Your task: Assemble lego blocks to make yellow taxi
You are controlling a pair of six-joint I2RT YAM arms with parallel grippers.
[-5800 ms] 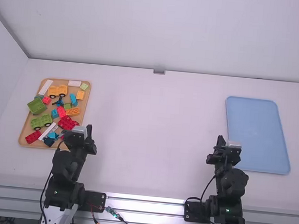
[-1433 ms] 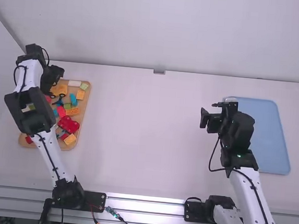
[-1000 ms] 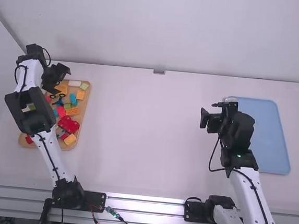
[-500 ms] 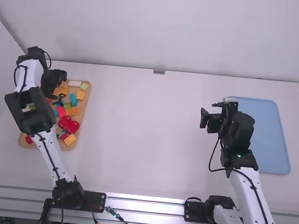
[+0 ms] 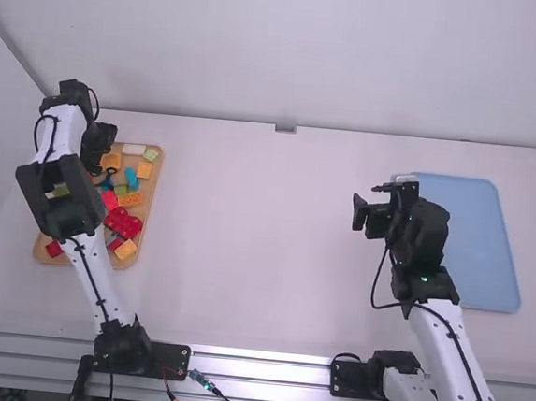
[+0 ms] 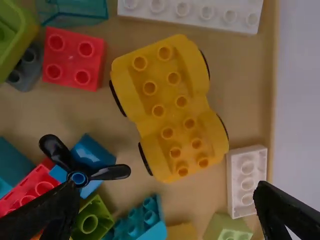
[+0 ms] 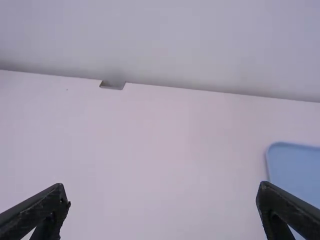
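Note:
Over the far left part of the wooden tray is my left gripper (image 5: 99, 159), with the yellow car base (image 5: 110, 161) partly under it. In the left wrist view the left gripper (image 6: 167, 212) is open, nothing between its fingers, and the whole yellow car base (image 6: 170, 107) lies below it, wheels on both sides. An orange block (image 5: 125, 250) and an orange brick (image 5: 130, 199) rest on the tray. My right gripper (image 5: 372, 208) hangs above the table beside the blue tray; in the right wrist view the right gripper (image 7: 162, 207) is open and holds nothing.
Around the car base sit a red brick (image 6: 74, 58), a black propeller piece (image 6: 78, 178), a white brick (image 6: 247, 181) and a light green block (image 6: 227, 228). The wooden tray's rim (image 5: 149, 211) is at the left; the blue tray (image 5: 476, 237) lies at the right.
Both arms have spread out from their folded poses, the left one to the wooden tray. Over the last half second the left wrist shifted slightly right and the right gripper slightly left.

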